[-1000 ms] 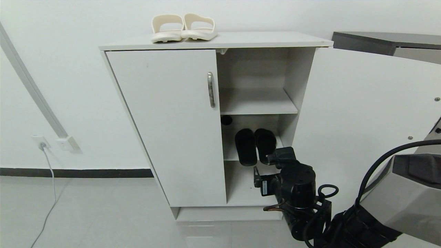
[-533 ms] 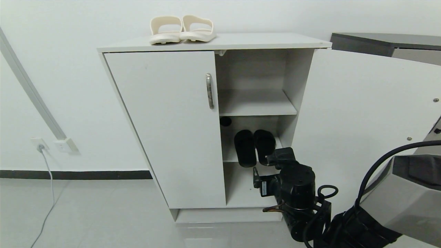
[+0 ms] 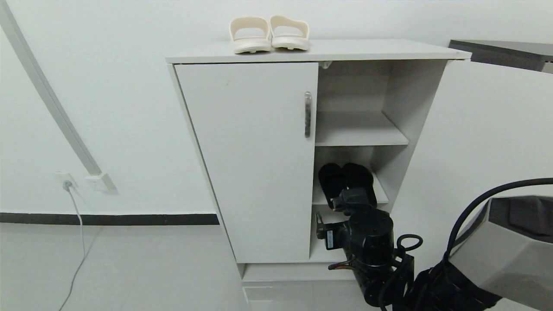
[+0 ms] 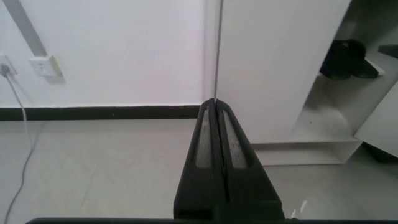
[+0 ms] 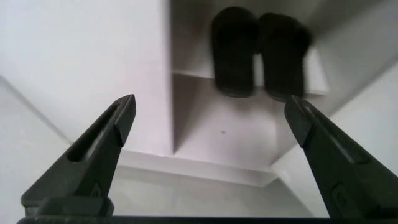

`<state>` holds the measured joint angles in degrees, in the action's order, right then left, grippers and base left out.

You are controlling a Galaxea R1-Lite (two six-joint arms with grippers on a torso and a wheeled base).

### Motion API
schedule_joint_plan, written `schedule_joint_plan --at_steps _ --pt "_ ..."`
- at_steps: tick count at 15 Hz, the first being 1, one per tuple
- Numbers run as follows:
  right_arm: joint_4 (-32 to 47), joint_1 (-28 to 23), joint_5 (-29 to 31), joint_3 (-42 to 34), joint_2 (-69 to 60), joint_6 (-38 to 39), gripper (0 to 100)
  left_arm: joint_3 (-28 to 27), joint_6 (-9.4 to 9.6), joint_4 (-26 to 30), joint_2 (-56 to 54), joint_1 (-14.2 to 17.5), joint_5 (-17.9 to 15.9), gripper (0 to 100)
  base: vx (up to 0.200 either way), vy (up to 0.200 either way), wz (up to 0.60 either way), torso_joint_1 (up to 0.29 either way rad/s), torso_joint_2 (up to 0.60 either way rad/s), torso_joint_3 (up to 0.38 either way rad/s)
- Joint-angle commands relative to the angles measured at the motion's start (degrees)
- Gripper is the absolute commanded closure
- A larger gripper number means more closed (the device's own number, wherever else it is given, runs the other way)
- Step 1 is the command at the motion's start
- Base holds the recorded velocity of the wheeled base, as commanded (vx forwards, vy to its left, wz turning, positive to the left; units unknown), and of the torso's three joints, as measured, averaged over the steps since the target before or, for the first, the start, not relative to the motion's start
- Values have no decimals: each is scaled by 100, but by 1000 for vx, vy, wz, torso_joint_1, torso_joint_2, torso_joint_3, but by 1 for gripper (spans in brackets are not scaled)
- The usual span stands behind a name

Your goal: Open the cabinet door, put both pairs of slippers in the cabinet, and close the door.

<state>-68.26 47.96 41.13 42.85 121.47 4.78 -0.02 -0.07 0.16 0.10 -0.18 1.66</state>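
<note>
The cabinet point(image 3: 389, 55) stood against the wall with its right door point(image 3: 484, 142) swung wide open and its left door point(image 3: 255, 160) shut, the handle point(image 3: 307, 114) upright at that door's inner edge. The black slippers point(image 3: 345, 181) lay side by side on the middle shelf point(image 3: 382, 194) of the open half, toes toward the back. The upper shelf point(image 3: 358, 129) was above them. The cream slippers point(image 3: 269, 34) sat side by side on top of the cabinet, above the shut door, not yet inside.

The right gripper point(image 5: 209, 106) hung before the open half, just in front of the middle shelf and a little below the black slippers point(image 5: 258, 53). Its fingers point(image 5: 102, 146) were spread wide and held nothing. The left gripper point(image 4: 216, 109) was low over the floor point(image 4: 93, 168) in front of the shut door, its fingers point(image 4: 205, 134) pressed together with nothing between them.

A socket point(image 3: 65, 183) with a cable was on the wall to the cabinet's left.
</note>
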Motion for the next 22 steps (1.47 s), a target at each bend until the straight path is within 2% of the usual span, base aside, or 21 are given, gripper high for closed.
schedule_joint_plan --at_steps 1,7,11,16,22 --pt "-4 -6 0 -5 17 -3 0 2 -1 2 8 1 1 100 0 200 0 7 7 7" --pt "-4 -6 0 13 35 -12 0 2 -1 2 -1 1 -8 100 0 200 0 5 3 2" --pt "-65 -6 -9 -22 -9 -12 0 2 -1 2 -1 1 1 100 0 0 0 0 0 0" --pt "-926 3 -193 -462 -79 -460 0 2 -1 2 -1 1 10 100 0 0 0 0 0 0" --pt "-988 3 -211 -567 -53 -531 0 2 -1 2 -1 1 10 100 0 0 0 0 0 0"
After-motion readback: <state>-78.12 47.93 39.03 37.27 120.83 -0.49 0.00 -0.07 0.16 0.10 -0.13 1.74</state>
